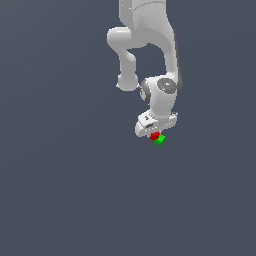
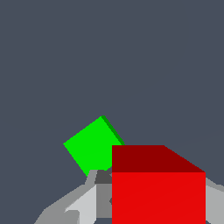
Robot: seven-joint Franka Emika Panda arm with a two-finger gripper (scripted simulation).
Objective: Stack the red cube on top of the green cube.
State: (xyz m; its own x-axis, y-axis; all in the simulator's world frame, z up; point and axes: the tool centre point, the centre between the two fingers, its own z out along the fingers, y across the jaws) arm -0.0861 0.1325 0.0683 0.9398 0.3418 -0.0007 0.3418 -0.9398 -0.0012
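Fingers (image 2: 83,203) of the gripper (image 1: 155,134) press against the red cube (image 2: 158,192), clamped on it, so we see the red cube held just under the white hand. The green cube (image 1: 159,140) lies on the grey floor (image 1: 60,200) just beside the red one, towards the exterior view's right and slightly nearer.

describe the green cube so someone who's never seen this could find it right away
Start at the white arm and follow it down to its pincer. The red cube sits between the fingers, and the green cube lies just beyond it on the grey floor. It is the only bright green thing here, same size as the red one.
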